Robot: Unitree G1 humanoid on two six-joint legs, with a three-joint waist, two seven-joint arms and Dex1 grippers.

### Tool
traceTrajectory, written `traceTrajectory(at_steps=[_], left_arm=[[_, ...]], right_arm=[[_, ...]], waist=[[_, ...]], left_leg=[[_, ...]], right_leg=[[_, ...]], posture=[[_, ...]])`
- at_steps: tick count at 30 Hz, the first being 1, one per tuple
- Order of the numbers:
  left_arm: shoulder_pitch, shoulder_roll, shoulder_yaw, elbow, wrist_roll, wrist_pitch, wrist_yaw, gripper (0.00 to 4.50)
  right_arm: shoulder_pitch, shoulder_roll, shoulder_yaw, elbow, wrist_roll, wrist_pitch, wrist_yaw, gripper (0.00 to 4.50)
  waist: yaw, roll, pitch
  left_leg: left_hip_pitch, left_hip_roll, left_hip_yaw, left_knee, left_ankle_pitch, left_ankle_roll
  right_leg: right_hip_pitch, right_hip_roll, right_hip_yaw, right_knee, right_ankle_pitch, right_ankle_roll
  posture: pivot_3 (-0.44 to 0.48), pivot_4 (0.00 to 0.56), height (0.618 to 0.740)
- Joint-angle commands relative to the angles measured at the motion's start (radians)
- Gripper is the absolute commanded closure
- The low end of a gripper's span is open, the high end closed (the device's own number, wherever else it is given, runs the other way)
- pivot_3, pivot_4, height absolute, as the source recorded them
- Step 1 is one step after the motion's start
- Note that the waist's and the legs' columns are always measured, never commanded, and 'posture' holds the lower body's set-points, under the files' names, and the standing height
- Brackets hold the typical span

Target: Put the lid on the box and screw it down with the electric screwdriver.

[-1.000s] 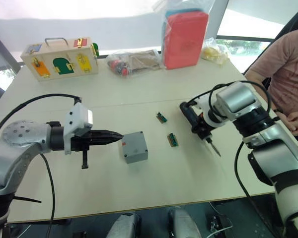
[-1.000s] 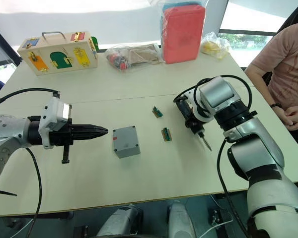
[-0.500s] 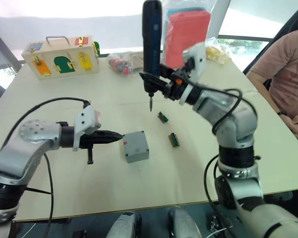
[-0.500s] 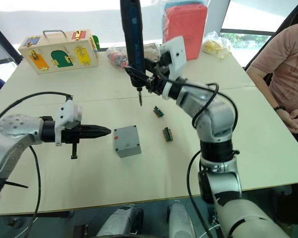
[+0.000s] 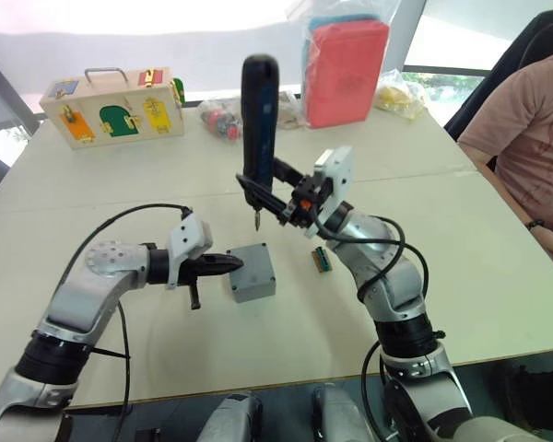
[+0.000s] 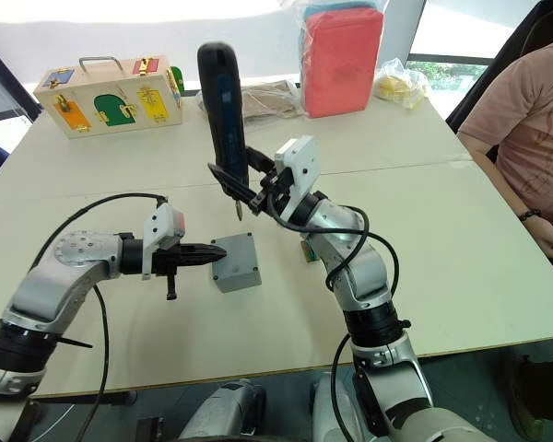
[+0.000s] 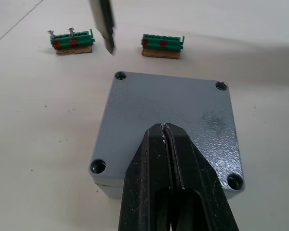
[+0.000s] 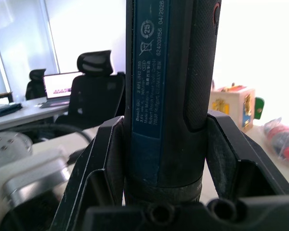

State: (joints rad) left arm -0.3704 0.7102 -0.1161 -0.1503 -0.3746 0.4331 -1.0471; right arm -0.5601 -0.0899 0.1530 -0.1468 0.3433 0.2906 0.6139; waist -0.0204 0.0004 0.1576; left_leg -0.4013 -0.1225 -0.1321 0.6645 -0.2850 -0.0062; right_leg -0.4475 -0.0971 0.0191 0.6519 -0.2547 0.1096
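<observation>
The grey box stands in the middle of the table with the lid lying flat on top, its corner screw holes showing. My left gripper is shut, its tips resting on the lid's left edge. My right gripper is shut on the electric screwdriver, a dark blue-black tool held upright. Its metal bit hangs a little above and behind the lid's far right corner. In the right wrist view the fingers clamp both sides of the screwdriver.
Two green connectors lie to the right of the box. At the table's back are a wooden latch box, a plastic bag of parts, a red case and a yellow bag. A person sits at the right.
My right arm lifted the screwdriver from low on the right, turned it upright and brought it down close behind the box. The left gripper stayed shut at the box's left side.
</observation>
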Motion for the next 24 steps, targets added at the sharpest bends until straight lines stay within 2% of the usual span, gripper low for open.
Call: traceTrajectory(at_steps=[1, 6, 24], left_arm=[[-0.009, -0.007, -0.016, 0.016, 0.033, -0.016, 0.004, 4.5], [-0.008, -0.013, -0.016, 0.014, 0.03, -0.005, 0.005, 4.5], [-0.012, -0.002, -0.018, 0.016, 0.033, 0.007, -0.019, 4.5]], right_arm=[[-0.003, 0.013, -0.001, -0.016, -0.001, -0.058, 0.001, 2.59], [0.027, 0.013, 0.013, 0.012, -0.024, -0.096, 0.005, 2.59], [0.038, -0.002, 0.019, 0.078, -0.057, -0.171, 0.021, 2.59]], waist=[[0.0, 0.0, 0.0], [0.003, 0.0, 0.0], [0.002, 0.0, 0.0]], left_leg=[[0.0, 0.0, 0.0, 0.0, 0.0, 0.0], [0.006, 0.0, 0.0, -0.001, 0.0, 0.0], [0.008, 0.0, 0.0, -0.002, 0.0, 0.0]], right_leg=[[0.0, 0.0, 0.0, 0.0, 0.0, 0.0], [0.005, 0.0, 0.0, -0.001, 0.0, 0.0], [0.007, 0.0, 0.0, 0.0, 0.0, 0.0]], posture=[[0.0, 0.15, 0.74], [0.0, 0.15, 0.74], [0.0, 0.15, 0.74]])
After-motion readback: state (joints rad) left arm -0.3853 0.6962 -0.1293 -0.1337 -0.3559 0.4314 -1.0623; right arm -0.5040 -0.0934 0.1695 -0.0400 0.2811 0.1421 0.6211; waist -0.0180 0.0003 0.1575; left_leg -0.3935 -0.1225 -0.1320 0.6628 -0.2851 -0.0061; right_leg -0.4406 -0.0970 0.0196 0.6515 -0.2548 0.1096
